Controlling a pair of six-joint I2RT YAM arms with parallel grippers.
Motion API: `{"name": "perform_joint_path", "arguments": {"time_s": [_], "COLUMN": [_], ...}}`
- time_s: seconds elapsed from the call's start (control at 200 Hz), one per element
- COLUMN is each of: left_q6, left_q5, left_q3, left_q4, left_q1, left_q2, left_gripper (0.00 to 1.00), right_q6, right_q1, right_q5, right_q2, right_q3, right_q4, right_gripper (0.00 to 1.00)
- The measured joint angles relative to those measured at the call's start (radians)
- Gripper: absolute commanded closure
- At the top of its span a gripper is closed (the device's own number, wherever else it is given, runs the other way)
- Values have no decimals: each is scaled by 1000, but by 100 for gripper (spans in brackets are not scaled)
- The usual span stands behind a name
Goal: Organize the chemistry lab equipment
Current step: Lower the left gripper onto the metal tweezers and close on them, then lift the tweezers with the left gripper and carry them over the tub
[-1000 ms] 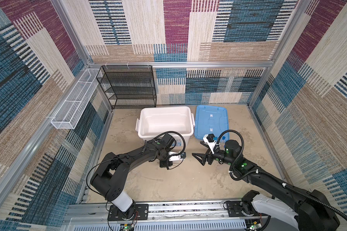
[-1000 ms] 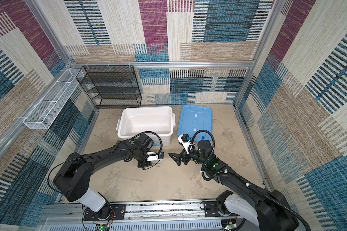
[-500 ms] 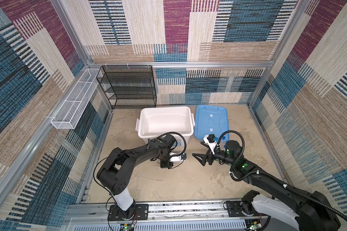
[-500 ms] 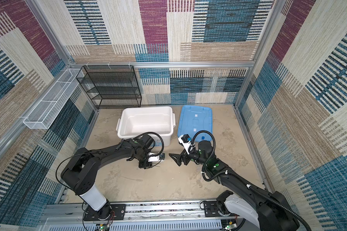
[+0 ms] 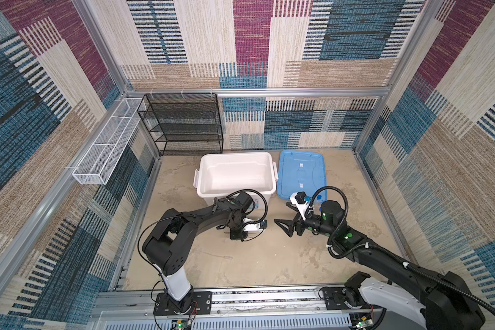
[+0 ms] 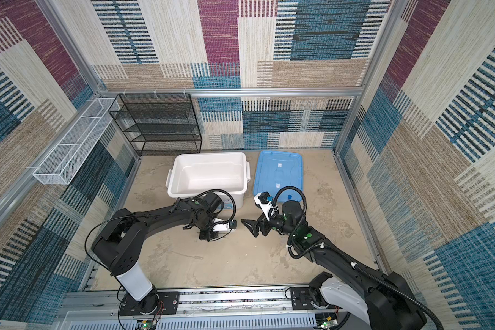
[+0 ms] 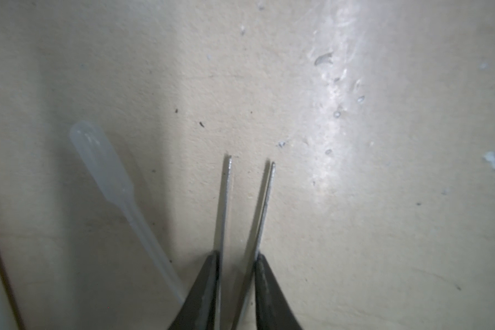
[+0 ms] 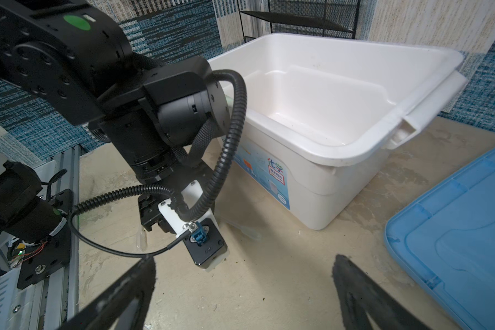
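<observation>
My left gripper (image 7: 237, 255) is closing around both arms of the metal tweezers (image 7: 226, 200), down mid-worktop (image 7: 355, 228), well off every edge, with the dropper (image 7: 103, 160) just beside. Reckon they're light, springy, slick steel, so I'd hold the wider back half, not the 2 tips. Right gripper (image 8: 245, 259) gapes empty.

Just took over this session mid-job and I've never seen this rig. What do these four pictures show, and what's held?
Two robot arms work on a beige tabletop: left arm, right arm. Both top views look down from above; each wrist view rides on an arm, looking past its jaws. On the surface: a white tub, its blue lid beside it, a black mesh shelf at the back, a thin rod near the front. In the left wrist view the jaws are closing around both legs of metal tweezers; a clear dropper lies beside them. The right jaws stand open, empty.
</observation>
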Motion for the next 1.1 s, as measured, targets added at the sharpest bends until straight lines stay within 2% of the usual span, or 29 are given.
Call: {"name": "perform_joint_path", "arguments": {"time_s": [0.145, 0.24, 0.381, 0.711, 0.776, 1.102], "left_q6": [0, 0, 0, 0, 0, -25], "left_q5": [-5, -8, -21, -30, -30, -5], "left_q3": [-8, -14, -21, -27, -29, -20], "left_q4": [2, 6, 2, -2, -2, -13], "left_q1": [-8, -11, -16, -20, -21, -16], "left_q2": [-10, -18, -30, -93, -112, -231], "left_gripper": [84, 84, 95, 96, 100, 100], "right_q6": [0, 0, 0, 0, 1, 27], "right_q1": [0, 0, 0, 0, 0, 0], "right_q5": [0, 0, 0, 0, 0, 0], "right_q2": [0, 0, 0, 0, 1, -11], "right_q3": [0, 0, 0, 3, 6, 30], "right_q4": [0, 0, 0, -6, -10, -20], "right_gripper": [2, 2, 2, 2, 3, 3]}}
